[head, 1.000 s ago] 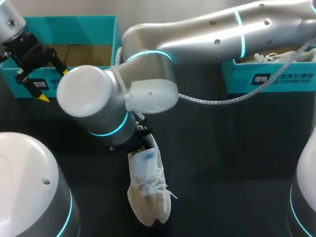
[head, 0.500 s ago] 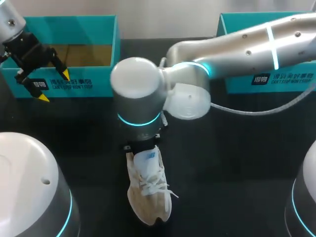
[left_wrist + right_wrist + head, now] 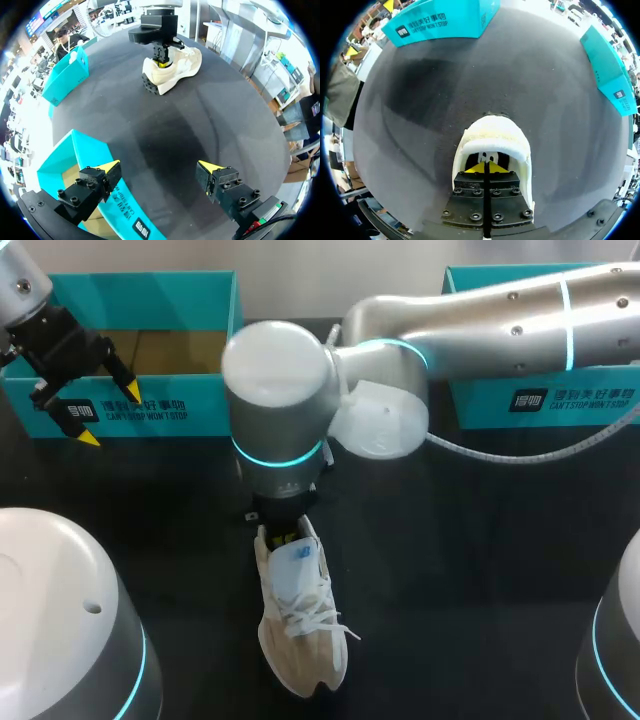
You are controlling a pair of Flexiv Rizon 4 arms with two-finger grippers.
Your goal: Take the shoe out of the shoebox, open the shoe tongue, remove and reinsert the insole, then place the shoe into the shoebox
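Note:
A cream sneaker [image 3: 298, 625] with white laces lies on the black table, toe toward the front edge. My right arm comes down over its heel. My right gripper [image 3: 283, 537] is shut, its yellow tips together inside the heel opening [image 3: 485, 167]; the shoe's padded collar [image 3: 492, 132] rings them. Nothing shows between the tips. My left gripper [image 3: 108, 413] hangs open at the far left, over the front wall of the open teal shoebox [image 3: 215, 310]. In the left wrist view my left gripper [image 3: 160, 167] is wide open with bare table between the fingers and the shoe [image 3: 175, 67] far ahead.
A second teal shoebox [image 3: 560, 400] stands at the back right, partly behind my right arm. The left box's wall [image 3: 80, 165] runs right beside one left finger. Black table lies bare around the shoe.
My right arm's elbow has swung from the left toward the middle while its gripper stayed at the shoe's heel. The shoe barely shifted. My left arm has not moved.

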